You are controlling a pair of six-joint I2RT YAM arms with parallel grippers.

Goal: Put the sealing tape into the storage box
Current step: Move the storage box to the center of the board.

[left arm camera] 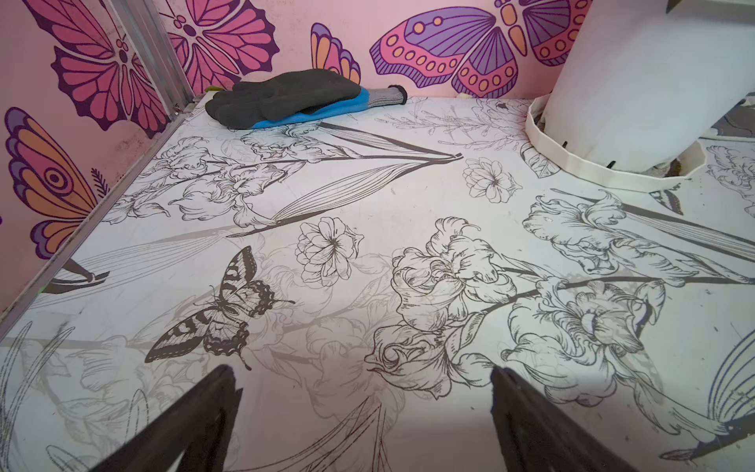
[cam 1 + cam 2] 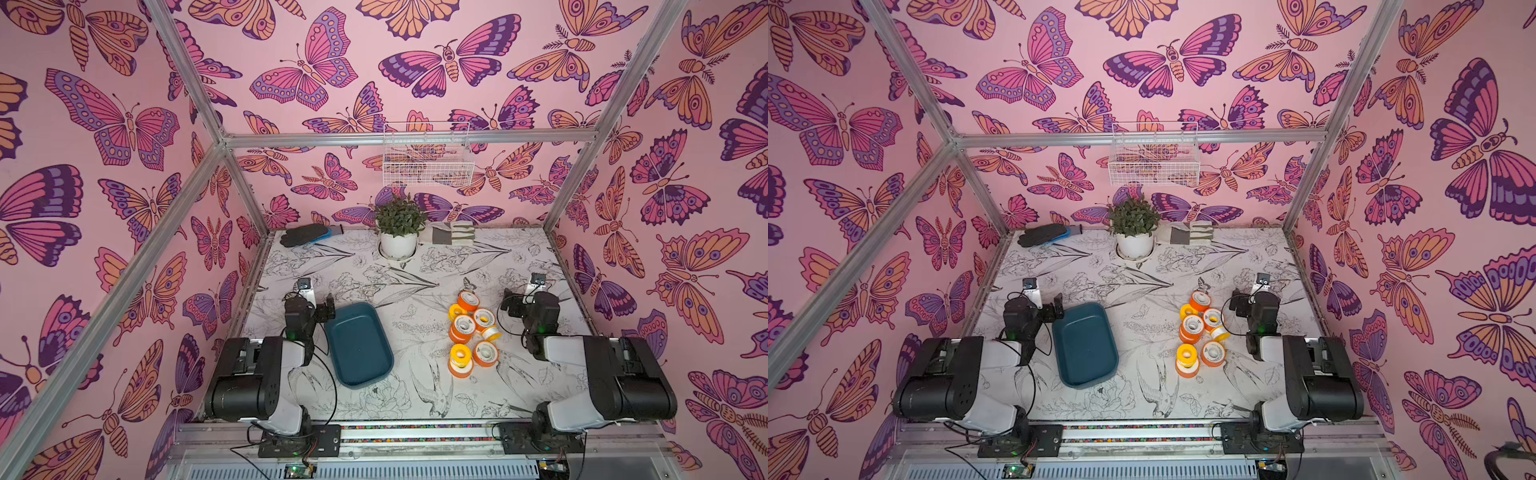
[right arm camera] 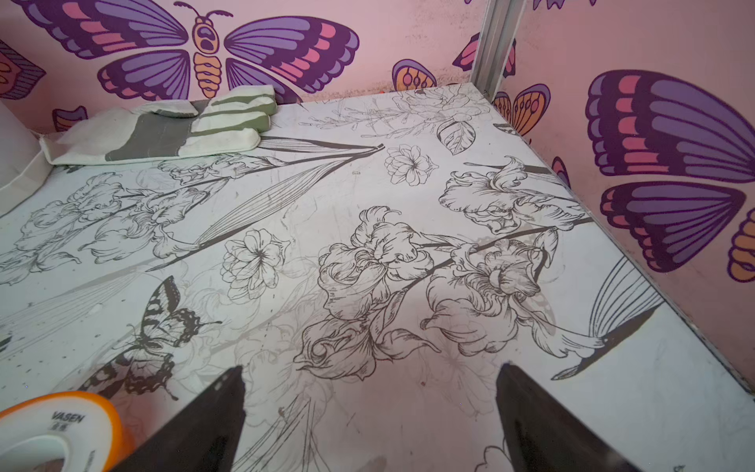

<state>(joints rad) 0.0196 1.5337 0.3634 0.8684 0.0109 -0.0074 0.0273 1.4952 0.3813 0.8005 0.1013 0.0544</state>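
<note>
Several spools of sealing tape [image 2: 462, 326] [image 2: 1192, 326], white with orange or yellow flanges, lie clustered on the table right of centre. The dark teal storage box [image 2: 359, 349] [image 2: 1086, 347] sits left of centre with nothing in it. My left gripper [image 2: 326, 311] [image 2: 1055, 309] hovers open at the box's far left corner; the left wrist view shows its gripper [image 1: 361, 370] with only bare table between the fingers. My right gripper [image 2: 510, 305] [image 2: 1238, 301] is open just right of the spools. In the right wrist view one spool [image 3: 57, 425] lies beside the gripper [image 3: 371, 367].
At the back edge stand a potted plant [image 2: 398, 243] in a white pot [image 1: 625, 102], a black and blue glove [image 2: 305, 235] [image 1: 286, 98] and a white and green glove [image 2: 451, 232] [image 3: 171, 126]. A white wire basket [image 2: 428, 156] hangs on the back wall.
</note>
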